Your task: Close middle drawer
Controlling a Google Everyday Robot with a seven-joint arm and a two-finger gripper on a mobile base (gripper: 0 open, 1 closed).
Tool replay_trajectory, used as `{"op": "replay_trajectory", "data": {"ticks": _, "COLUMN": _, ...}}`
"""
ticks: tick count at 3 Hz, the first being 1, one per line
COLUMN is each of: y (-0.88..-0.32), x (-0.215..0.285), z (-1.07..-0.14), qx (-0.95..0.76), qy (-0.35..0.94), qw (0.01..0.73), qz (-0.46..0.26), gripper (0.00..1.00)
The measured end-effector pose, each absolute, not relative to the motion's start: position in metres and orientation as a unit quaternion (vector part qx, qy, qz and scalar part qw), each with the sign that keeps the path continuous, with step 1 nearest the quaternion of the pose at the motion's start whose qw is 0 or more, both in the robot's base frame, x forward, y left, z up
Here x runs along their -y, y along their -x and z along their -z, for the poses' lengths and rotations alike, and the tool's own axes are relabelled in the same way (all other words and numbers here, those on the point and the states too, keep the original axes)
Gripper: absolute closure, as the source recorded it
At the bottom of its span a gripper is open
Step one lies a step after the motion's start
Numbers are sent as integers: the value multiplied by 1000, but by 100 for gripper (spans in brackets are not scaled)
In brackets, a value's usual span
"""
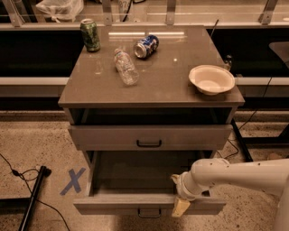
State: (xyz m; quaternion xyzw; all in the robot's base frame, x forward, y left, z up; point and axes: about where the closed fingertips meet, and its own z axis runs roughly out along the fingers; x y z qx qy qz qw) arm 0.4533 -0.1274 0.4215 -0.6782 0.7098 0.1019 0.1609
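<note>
Robot test lab, not a home. Cues:
- A blue tape X [73, 181] is stuck on the speckled stone floor [31, 144], below the front-left corner of the flat grey cabinet worktop [171, 81].
- Thin black cables [18, 173] and a black pole [32, 198] lie loose on that floor.
- Metal rail posts [170, 11] stand behind the back edge.
- Staged props: a green drink can [90, 34] at the back-left corner, a white round bowl [211, 79] at the right edge.
- The white robot arm's gripper [179, 194] is at the front of the pulled-out grey middle drawer [113, 205].
</note>
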Motion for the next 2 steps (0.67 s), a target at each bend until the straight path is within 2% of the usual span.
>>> {"op": "replay_trajectory", "data": {"ticks": 2, "y": -483, "x": 139, "z": -416, "qx": -716, "qy": 667, "qw": 181, "qz": -102, "gripper": 16}}
